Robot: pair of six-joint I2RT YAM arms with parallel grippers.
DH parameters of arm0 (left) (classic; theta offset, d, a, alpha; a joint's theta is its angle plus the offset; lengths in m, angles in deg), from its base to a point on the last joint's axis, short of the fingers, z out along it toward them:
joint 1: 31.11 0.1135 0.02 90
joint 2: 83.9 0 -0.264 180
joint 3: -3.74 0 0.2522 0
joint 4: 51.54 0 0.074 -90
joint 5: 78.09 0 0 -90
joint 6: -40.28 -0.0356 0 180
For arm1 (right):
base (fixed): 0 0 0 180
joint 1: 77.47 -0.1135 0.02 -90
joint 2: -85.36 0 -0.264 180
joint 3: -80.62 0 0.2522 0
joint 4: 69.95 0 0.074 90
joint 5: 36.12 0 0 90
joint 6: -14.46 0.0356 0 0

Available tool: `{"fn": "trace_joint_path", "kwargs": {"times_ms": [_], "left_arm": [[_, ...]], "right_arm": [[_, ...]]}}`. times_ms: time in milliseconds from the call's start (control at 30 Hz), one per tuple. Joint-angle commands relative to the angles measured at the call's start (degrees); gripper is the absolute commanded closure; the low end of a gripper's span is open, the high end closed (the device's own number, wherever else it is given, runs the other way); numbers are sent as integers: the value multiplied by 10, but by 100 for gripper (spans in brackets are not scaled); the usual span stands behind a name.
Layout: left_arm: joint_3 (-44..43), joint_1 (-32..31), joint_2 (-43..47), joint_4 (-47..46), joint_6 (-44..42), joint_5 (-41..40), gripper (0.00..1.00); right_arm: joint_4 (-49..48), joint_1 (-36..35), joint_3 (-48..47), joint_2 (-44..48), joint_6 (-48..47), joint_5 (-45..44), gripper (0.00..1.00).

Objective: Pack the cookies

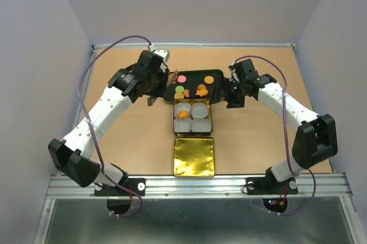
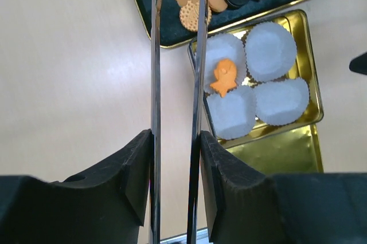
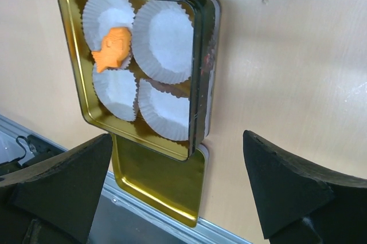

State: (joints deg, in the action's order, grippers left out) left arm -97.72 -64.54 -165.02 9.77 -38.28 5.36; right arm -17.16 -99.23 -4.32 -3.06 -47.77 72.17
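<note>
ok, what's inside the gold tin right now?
Four white paper cups fill the gold tin. One orange fish-shaped cookie lies on the far-left cup, near its rim; the other three look empty. The tin floor beneath the cups is covered.

From here I see a tan tabletop (image 1: 132, 141) boxed in by plain pale lilac-grey panels: back wall (image 1: 195, 3), left wall (image 1: 34, 83), right wall (image 1: 338, 55). Aluminium rail (image 1: 195, 185) runs along the near edge, with a grey floor (image 1: 195, 224) below it. Lighting is even and shadows are soft.
</note>
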Motion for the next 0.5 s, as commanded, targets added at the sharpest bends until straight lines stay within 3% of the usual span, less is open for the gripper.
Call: {"fn": "trace_joint_path", "kwargs": {"times_ms": [0, 200, 467], "left_arm": [[64, -4, 48, -28, -1, 38, 68], [120, -5, 116, -31, -4, 68, 68], [160, -8, 152, -26, -18, 106, 69]], "right_arm": [[-4, 2, 23, 33, 5, -18, 0], [-7, 2, 69, 59, 11, -33, 0], [-42, 2, 149, 162, 61, -118, 0]]}}
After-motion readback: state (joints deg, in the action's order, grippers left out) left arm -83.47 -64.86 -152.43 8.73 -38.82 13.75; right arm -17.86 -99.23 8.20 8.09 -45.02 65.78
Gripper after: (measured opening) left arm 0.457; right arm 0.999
